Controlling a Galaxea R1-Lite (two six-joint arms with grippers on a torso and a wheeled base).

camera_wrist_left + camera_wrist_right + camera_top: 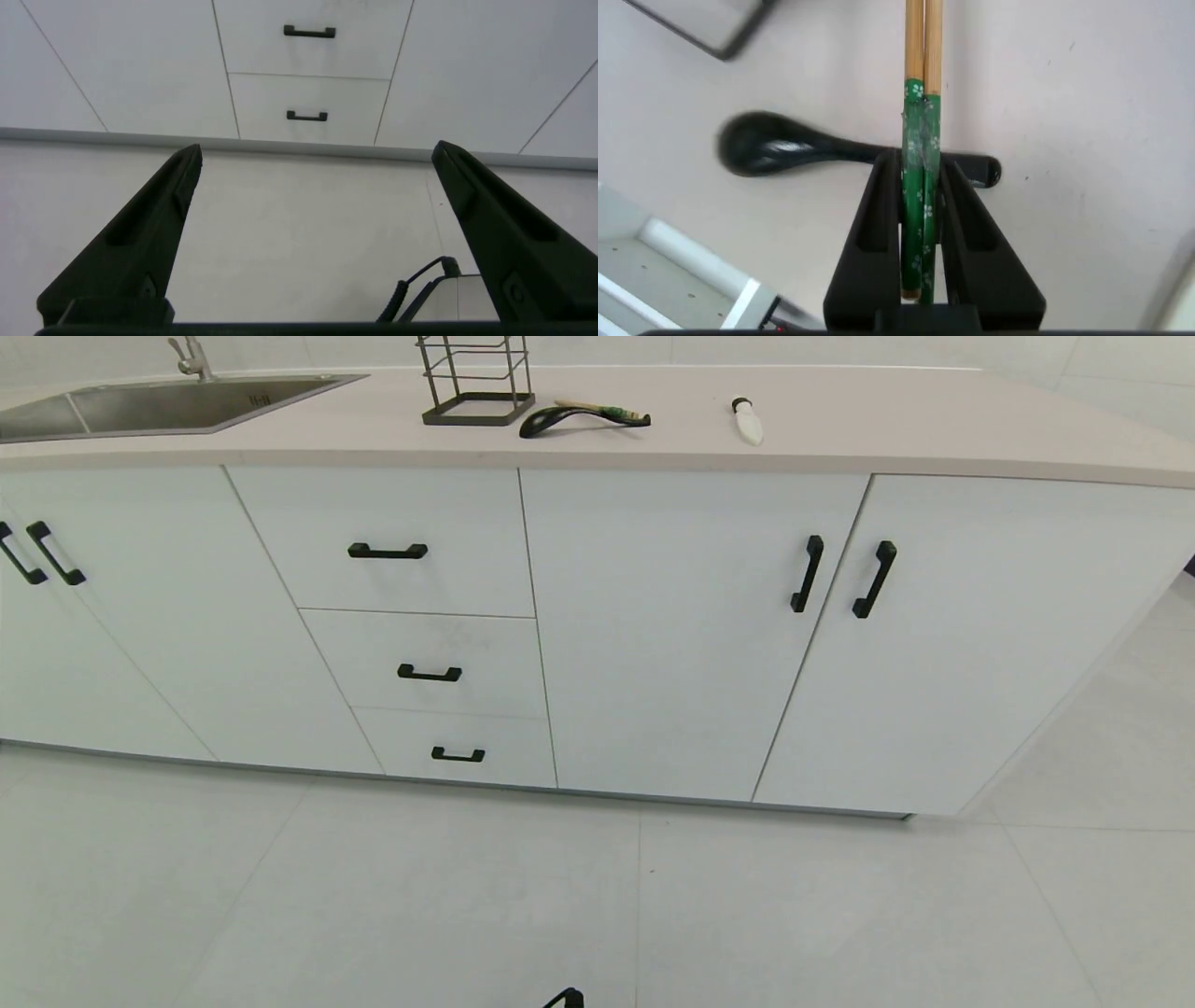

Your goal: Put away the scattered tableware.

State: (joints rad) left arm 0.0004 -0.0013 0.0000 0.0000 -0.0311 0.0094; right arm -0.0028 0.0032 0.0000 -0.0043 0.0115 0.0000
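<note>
Two chopsticks (917,84) in right gripper (922,168) over black spoon (775,149) near wire rack (476,409)

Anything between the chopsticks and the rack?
The spoon's bowl. The right gripper is shut on the chopsticks. The spoon lies across beneath them. The rack stands beside the spoon's bowl, bare counter between.

Head and left-wrist views: shared drawers (429,663)

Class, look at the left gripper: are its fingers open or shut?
Open. On the left gripper, the fingers stand wide apart with mostly bare floor between them.
</note>
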